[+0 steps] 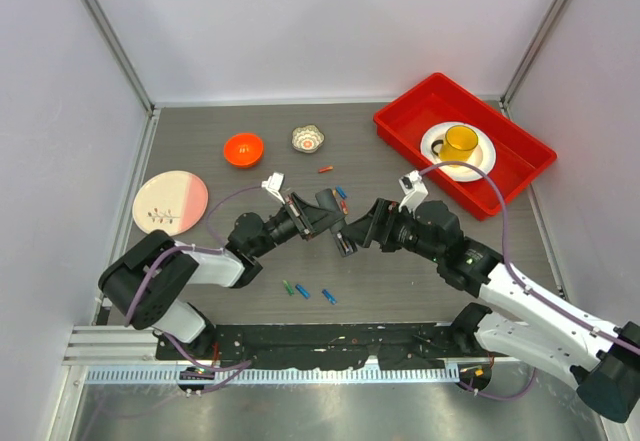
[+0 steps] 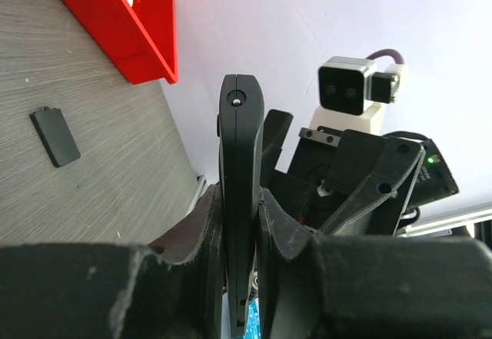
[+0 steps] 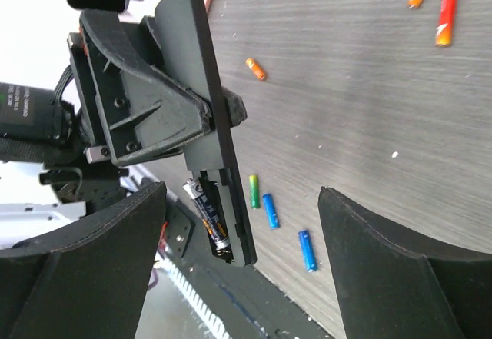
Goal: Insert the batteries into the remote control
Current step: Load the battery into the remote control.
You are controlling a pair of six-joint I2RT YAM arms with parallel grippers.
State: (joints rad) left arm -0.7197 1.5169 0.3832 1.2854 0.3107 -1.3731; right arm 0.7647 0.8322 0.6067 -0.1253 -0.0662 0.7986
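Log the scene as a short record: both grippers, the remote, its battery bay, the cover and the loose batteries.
left gripper: shut on remote, held off the table
right gripper: open, empty, close to remote
bay: open, one battery inside
cover: off, lying flat on table
loose batteries: several scattered on table

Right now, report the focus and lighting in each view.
Top external: even light, soft shadows, all sharp. Left wrist: the remote control is crisp, the fingers gripping it dark and blurred. Right wrist: the battery in the compartment is sharp, the left edge washed out white.
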